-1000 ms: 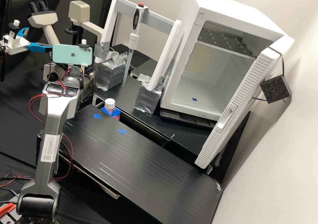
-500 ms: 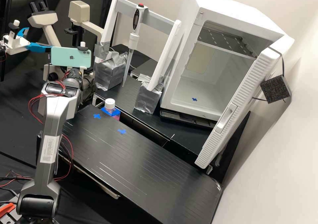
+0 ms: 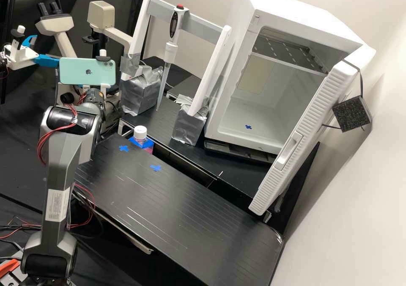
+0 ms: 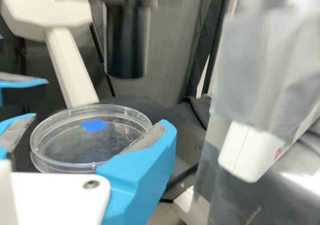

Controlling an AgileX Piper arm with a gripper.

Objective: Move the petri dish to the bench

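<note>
In the high view, a white part of my gripper point(image 3: 105, 89) shows beneath the green phone mounted on the wrist, left of the pipette stand; its fingertips are hidden there. The wrist view has the gripper point(image 4: 92, 125) with its two blue fingers on opposite sides of the clear round petri dish point(image 4: 65, 147), shut on its rim. The dish is held level, off any surface, with the microscope behind it. A blue mark shows on or through the dish. The black bench point(image 3: 182, 210) lies to the right of the arm in the high view, bearing two blue crosses.
The pipette stand point(image 3: 198, 28), its feet wrapped in silver tape, rises close to the wrist. Near it is a white-capped bottle point(image 3: 140, 133). A microscope point(image 3: 54, 23) and the idle second arm are at the left; the white incubator point(image 3: 253, 108) stands open at the right.
The wrist with its phone has shifted a little left in the high view, and the arm's elbow and forearm have swung left too. The second arm has kept still.
</note>
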